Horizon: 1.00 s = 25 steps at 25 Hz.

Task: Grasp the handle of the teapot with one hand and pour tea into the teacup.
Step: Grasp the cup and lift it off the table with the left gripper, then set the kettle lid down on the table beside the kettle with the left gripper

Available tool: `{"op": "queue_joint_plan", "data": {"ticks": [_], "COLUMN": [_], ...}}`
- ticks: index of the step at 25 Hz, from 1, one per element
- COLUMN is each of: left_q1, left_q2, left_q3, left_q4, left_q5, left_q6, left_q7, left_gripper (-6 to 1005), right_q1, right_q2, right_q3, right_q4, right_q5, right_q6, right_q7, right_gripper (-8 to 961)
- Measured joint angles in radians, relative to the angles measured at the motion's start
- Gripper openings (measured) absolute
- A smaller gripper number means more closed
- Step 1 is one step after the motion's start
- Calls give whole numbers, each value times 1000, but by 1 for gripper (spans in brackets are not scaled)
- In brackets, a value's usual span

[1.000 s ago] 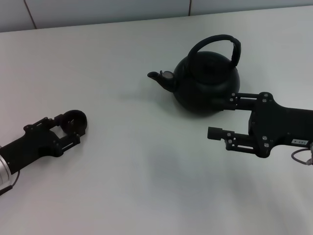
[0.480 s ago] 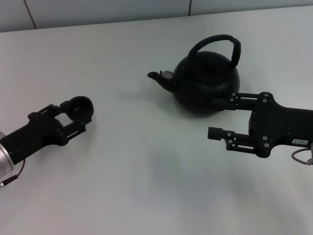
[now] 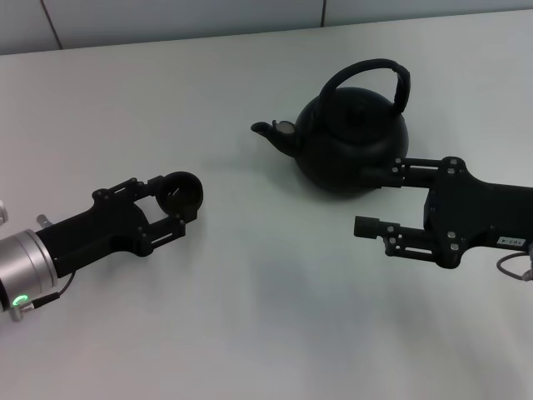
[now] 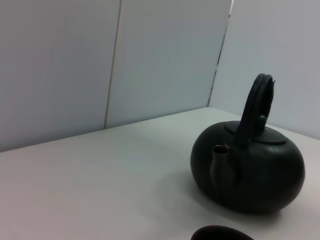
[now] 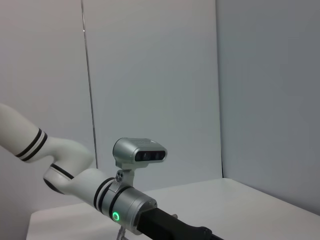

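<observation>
Teapot: the teapot [image 3: 354, 146] sits on the white table [image 3: 250, 317], far side and over toward my right, spout [image 3: 271, 133] aimed toward my left. In my left wrist view the teapot [image 4: 250, 172] stands upright with the spout facing the camera.
Table: plain white surface, and a pale panelled wall [image 4: 100, 65] rises behind it.
My right gripper: my right gripper [image 3: 387, 200] is held high just beside the pot's near right flank, fingers spread wide. The far finger's tip reaches the pot's body; I can't tell if it touches. The near finger points out over bare table. Nothing between them.
My left gripper: my left gripper [image 3: 171, 204] is out over the table, left of the pot and well apart from it, fingers closed around the teacup.
Handle: the handle [image 3: 371, 75] arches upright over the lid, thicker along its top, nothing gripping it.
Teacup: the teacup [image 3: 181, 192] is small and dark, held at my left fingertips. Only its rim [image 4: 222, 233] peeks into my left wrist view.
</observation>
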Motion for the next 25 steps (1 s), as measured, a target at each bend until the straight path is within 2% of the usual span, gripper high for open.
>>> {"op": "queue_joint_plan", "data": {"ticks": [25], "left_q1": [-6], "left_q2": [-1], "left_q3": [56], "left_q4": [-12], "left_q5": [-2], "left_q6": [-10], "left_q7": [1], "left_gripper": [709], "right_q1": [0], "right_q2": [0], "right_q3": [0], "right_q4": [0], "right_q5": [-3], "right_q6": [0], "right_q7": [0], "right_gripper": [593]}}
